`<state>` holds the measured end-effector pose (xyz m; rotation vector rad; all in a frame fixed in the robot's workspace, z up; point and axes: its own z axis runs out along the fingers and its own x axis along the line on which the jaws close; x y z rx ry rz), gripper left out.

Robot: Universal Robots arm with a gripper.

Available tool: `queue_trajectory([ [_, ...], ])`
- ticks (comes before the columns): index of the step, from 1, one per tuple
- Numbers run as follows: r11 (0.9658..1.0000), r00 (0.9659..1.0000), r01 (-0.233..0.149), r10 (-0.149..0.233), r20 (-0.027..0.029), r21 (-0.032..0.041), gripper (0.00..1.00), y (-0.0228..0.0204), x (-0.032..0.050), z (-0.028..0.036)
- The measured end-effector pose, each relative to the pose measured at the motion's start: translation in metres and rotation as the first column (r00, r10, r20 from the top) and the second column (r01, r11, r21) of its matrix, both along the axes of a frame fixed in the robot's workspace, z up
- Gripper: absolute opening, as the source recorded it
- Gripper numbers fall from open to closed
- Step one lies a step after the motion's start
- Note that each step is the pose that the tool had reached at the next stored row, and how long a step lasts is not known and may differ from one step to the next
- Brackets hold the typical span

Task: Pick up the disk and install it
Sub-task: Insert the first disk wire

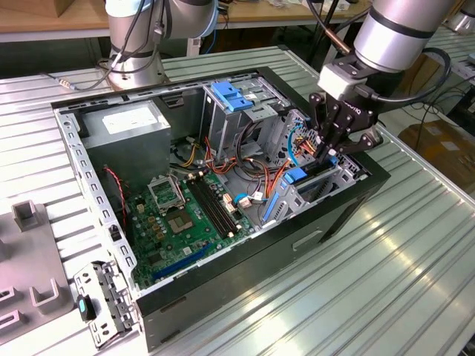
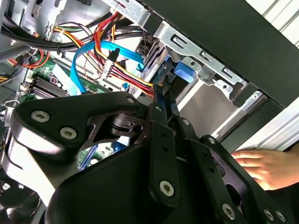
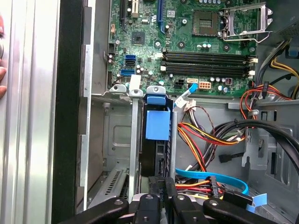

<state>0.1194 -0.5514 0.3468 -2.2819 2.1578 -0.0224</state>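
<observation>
While the pincer (image 3: 164,186) grips the disk (image 3: 157,125), a hand (image 2: 261,165) rests nearby.

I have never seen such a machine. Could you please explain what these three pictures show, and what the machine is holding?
A robot arm is working inside an open computer case that lies on a ribbed metal table. The exterior view is taken from a camera standing apart from the arm; both wrist views come from cameras riding on the arm. The arm's end effector is shut on the disk, a dark drive in a blue carrier, standing upright in a metal bay beside the green motherboard. A person's hand rests just outside the case.
</observation>
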Motion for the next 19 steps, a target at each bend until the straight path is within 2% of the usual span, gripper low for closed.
queue_trajectory([
  [5,1.0000,1.0000,0.000,0.000,-0.0005,0.0002,0.16,0.0000,0.0001,-0.0011],
  [10,1.0000,1.0000,0.000,0.000,-0.0004,0.0003,0.16,0.0000,0.0004,0.0012],
  [19,1.0000,1.0000,0.005,-0.005,-0.0014,0.0001,0.16,0.0004,0.0004,0.0010],
])
